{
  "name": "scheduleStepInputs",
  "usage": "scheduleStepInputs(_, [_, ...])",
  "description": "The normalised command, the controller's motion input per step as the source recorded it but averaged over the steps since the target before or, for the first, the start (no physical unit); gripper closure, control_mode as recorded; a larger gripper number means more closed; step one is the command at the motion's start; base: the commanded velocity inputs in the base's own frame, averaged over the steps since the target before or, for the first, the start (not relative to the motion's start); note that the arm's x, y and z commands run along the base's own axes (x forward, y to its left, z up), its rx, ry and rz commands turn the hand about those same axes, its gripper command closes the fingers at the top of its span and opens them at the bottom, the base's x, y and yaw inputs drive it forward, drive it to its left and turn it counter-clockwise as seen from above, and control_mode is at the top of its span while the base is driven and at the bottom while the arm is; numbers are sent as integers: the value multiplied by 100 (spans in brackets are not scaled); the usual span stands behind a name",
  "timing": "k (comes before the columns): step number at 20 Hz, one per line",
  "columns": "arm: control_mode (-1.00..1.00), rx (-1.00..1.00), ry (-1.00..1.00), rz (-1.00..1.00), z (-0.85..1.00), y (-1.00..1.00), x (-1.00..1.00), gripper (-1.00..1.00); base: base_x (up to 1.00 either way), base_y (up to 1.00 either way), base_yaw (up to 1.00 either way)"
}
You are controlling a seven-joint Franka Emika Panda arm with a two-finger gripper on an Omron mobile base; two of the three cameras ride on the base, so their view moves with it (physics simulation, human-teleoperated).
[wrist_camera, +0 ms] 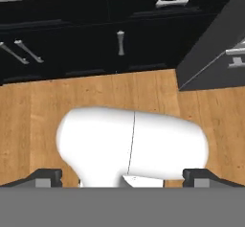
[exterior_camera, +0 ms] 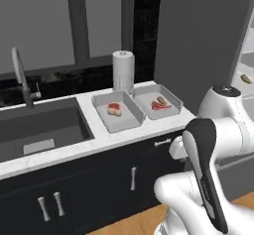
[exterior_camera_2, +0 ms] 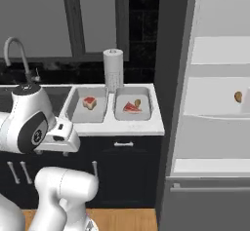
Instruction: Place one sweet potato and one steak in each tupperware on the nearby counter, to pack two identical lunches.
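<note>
Two light-grey tupperware tubs stand side by side on the white counter (exterior_camera: 114, 139). The left tupperware (exterior_camera: 130, 124) (exterior_camera_2: 73, 113) holds one red steak (exterior_camera: 114, 109) (exterior_camera_2: 89, 102). In the right tupperware (exterior_camera: 173, 99) (exterior_camera_2: 146, 113) lie a steak (exterior_camera: 161, 106) (exterior_camera_2: 130, 107) and a sweet potato (exterior_camera: 161, 100) (exterior_camera_2: 137, 103). A second sweet potato (exterior_camera_2: 238, 97) (exterior_camera: 246, 78) rests on a shelf of the open fridge. My gripper (wrist_camera: 123, 178) is open and empty, with its tips far apart. It hangs low in front of the cabinets, pointing at the wooden floor.
A paper towel roll (exterior_camera: 123, 70) stands behind the tubs. A dark sink (exterior_camera: 39, 125) with a faucet (exterior_camera: 21, 75) lies to the left. Black cabinet fronts with silver handles (wrist_camera: 120, 42) are below the counter. The fridge (exterior_camera_2: 215, 103) stands open at the right.
</note>
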Motion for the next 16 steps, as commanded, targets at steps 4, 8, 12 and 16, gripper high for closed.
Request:
scheduleStepInputs(4, [100, 0, 0, 0, 0, 0, 0, -100, -43, -94, -42])
scheduleStepInputs(8, [100, 0, 0, 0, 0, 0, 0, -100, 3, -100, -21])
scheduleStepInputs(12, [100, 0, 0, 0, 0, 0, 0, -100, 65, -100, -8])
scheduleStepInputs(16, [100, 0, 0, 0, 0, 0, 0, -100, 70, -76, 1])
